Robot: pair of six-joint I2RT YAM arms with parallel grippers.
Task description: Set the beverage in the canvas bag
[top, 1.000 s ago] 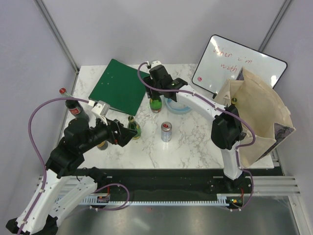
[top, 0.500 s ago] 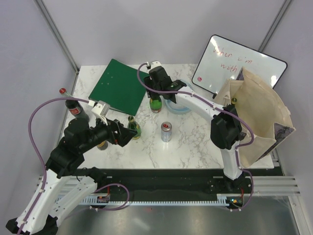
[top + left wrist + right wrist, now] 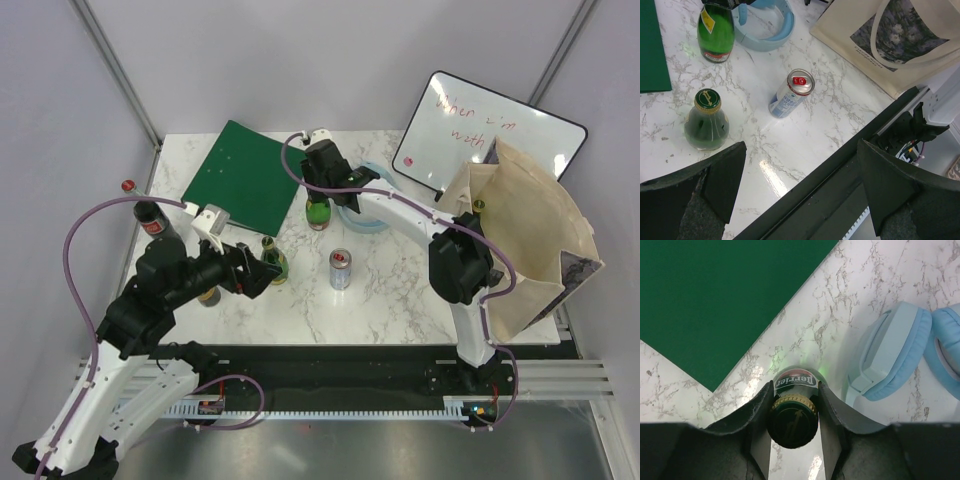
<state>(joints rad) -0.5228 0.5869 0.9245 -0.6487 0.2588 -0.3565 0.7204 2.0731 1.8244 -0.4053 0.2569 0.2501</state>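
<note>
Looked down from above on a white marble table (image 3: 400, 290), with two robot arms bolted at its near edge.

Stretched the right arm far across to the back middle of the table. Closed the right gripper (image 3: 792, 412) on the neck of the beverage, a green Perrier bottle (image 3: 792, 427), with one dark finger (image 3: 757, 415) pressed against each side just under the gold-rimmed cap. Stood the bottle upright on the marble, not lifted as far as could be told.

Found a pair of pale blue headphones (image 3: 892, 355) just to the right of the bottle, lying flat, near it but not touching. Found a dark green board (image 3: 715, 295) to its left, flat on the table, one corner pointing toward the bottle.

Set the canvas bag (image 3: 530, 235) at the table's right edge, well apart from the gripped bottle. Made of tan cloth, tall and boxy, with its mouth open upward and a dark printed patch on one side. Leaned a whiteboard (image 3: 490, 130) with red writing behind the bag, at the far right corner.

Held the left gripper (image 3: 801, 150) wide open with nothing between its fingers, above the near left part of the table. Showed below it, in the left wrist view, a smaller green bottle (image 3: 706, 122) with a gold cap, upright. Showed also a silver and blue can (image 3: 790, 94) with a red tab, to the right of that bottle and apart from it.

Placed a dark bottle (image 3: 155, 222) with a red label at the table's far left edge, beside the left arm's purple cable.
</note>
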